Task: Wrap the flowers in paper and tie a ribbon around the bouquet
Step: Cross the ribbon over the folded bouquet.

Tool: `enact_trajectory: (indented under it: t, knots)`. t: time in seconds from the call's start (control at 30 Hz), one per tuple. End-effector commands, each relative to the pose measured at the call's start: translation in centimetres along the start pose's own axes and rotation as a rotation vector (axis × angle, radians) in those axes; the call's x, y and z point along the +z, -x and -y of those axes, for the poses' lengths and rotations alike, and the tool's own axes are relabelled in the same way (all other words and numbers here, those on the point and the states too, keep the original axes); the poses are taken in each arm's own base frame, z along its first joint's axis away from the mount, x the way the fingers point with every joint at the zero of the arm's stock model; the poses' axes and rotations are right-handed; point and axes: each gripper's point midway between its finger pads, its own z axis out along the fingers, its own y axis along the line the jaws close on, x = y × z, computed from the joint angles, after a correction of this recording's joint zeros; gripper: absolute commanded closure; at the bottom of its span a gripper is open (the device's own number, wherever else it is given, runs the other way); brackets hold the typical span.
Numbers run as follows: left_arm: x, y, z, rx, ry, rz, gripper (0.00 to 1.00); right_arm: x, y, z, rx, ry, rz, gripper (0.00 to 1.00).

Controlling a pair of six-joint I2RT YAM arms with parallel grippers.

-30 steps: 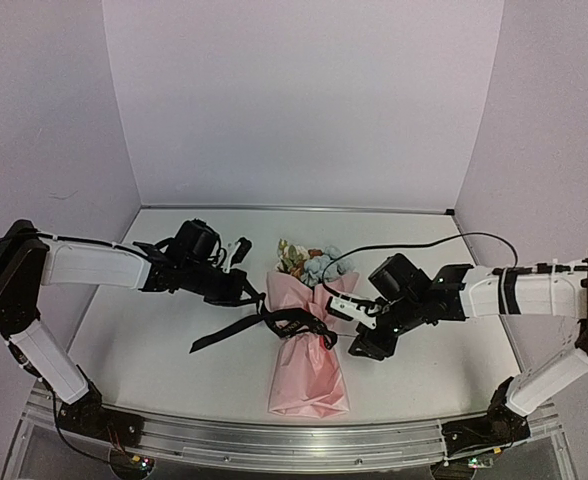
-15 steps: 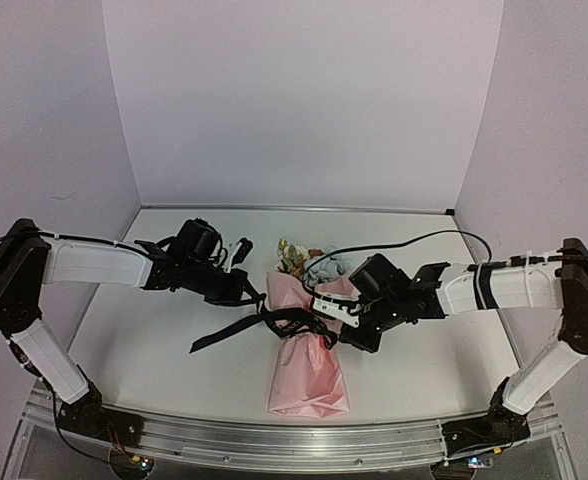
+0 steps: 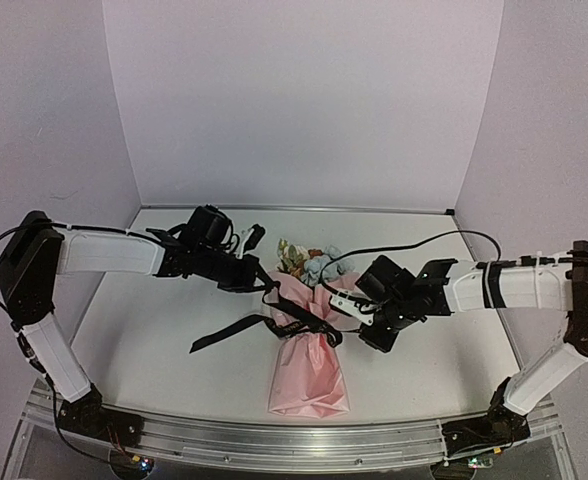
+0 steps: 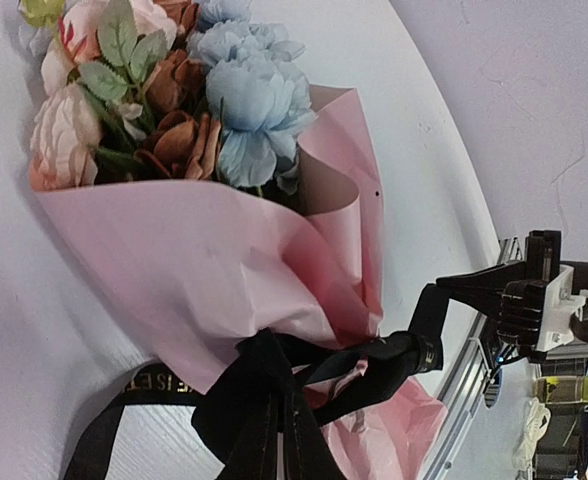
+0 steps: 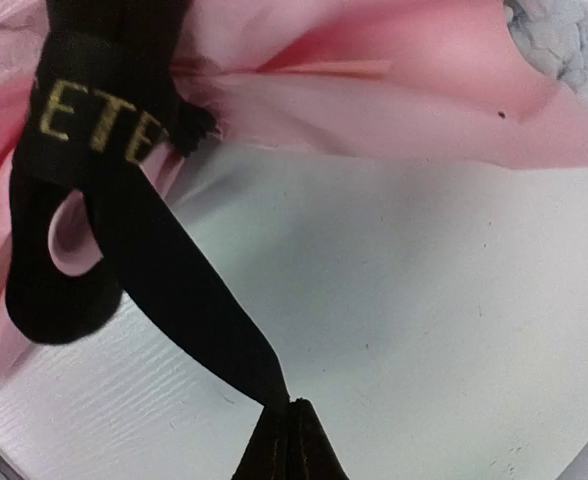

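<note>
High rear overview; two bouquet (image 3: 307,372) close-ups

One bouquet (image 3: 309,378), one ribbon (image 3: 226,333), two arms (image 3: 104,255) (image 3: 519,285)

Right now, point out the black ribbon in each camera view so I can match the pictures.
Top camera: the ribbon sits at centre, wrapped around the waist of the pink paper, with one tail trailing left.
Left wrist: the ribbon is at bottom centre, bunched under the paper.
Right wrist: the ribbon is on the left, slanting down to bottom centre.
Shared landmark: the pink paper.

Pale lilac walls (image 3: 304,100) around a white table (image 3: 139,335)
</note>
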Motion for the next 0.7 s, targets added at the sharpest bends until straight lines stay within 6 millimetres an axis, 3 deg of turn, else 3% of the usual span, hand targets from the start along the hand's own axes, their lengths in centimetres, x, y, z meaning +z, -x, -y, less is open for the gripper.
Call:
enact_trajectory:
  t: [0.0, 0.2, 0.4, 0.57, 0.67]
  knots:
    - [0.5, 2.5, 1.3, 0.053, -0.049, 0.034, 0.90, -1.8, -2.1, 0.8, 0.106, -0.061, -0.071, 1.00]
    - [1.1, 3.2, 1.3, 0.041, -0.052, 0.039, 0.72, -2.6, -3.8, 0.9, 0.149, -0.102, -0.108, 1.00]
    - [-1.2, 4.0, 0.7, -0.028, 0.047, 0.109, 0.53, -3.1, -4.9, 1.1, 0.174, -0.131, -0.134, 1.00]
    - [-3.5, 2.6, -1.5, -0.114, 0.175, 0.131, 0.47, -3.2, -5.6, 1.3, 0.207, -0.151, -0.144, 1.00]
    - [-3.9, 0.8, -1.9, -0.155, 0.178, 0.101, 0.47, -3.3, -5.9, 1.4, 0.215, -0.159, -0.148, 1.00]
